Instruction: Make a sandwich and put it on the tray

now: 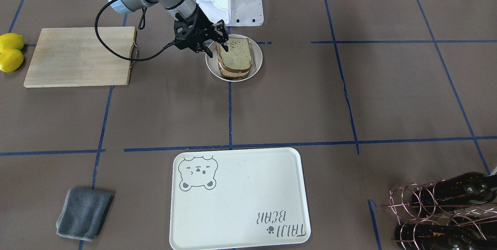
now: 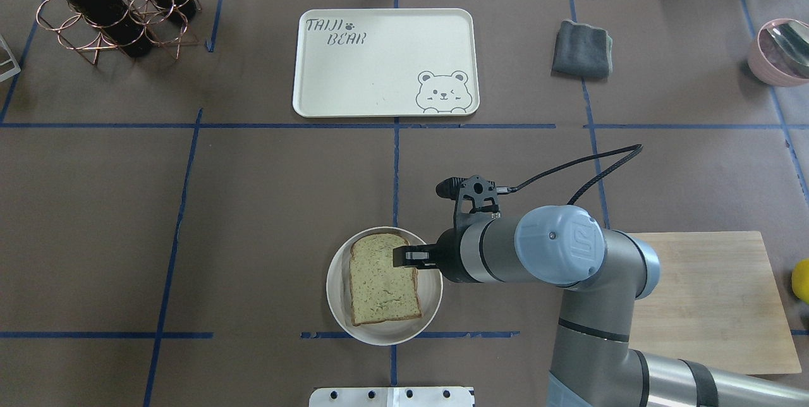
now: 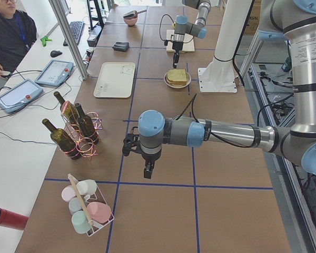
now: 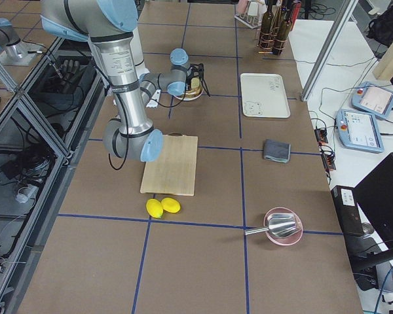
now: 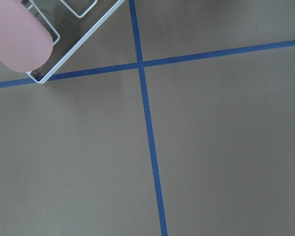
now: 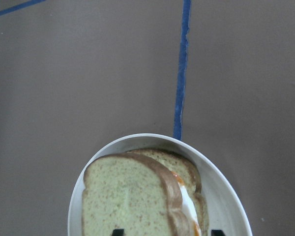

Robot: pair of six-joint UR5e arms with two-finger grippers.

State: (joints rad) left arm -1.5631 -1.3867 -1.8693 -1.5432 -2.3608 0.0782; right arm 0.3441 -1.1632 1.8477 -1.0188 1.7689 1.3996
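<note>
the table [image 2: 253,205] carries the cream-white tray [image 2: 379,78] flat on its far side from the robot, long sides running across the table. grey lettering in one corner reads "taiji bear" with a paw print, and a bear face fills the corner diagonally opposite. the sandwich [image 2: 382,280] lies well apart from the tray, on the small round white dish [image 2: 338,312] near the robot's base. its long axis runs from the robot toward the tray, slightly skewed. the top slice sits offset from the lower one, and the right wrist view shows a strip of egg white and orange between them. the right gripper [image 2: 404,256] hangs over the sandwich's edge, fingers spread and pinching nothing. the left gripper [image 3: 147,171] hovers over a crossing of blue tape [image 5: 142,64]; whether it is spread or pressed together cannot be told
</note>
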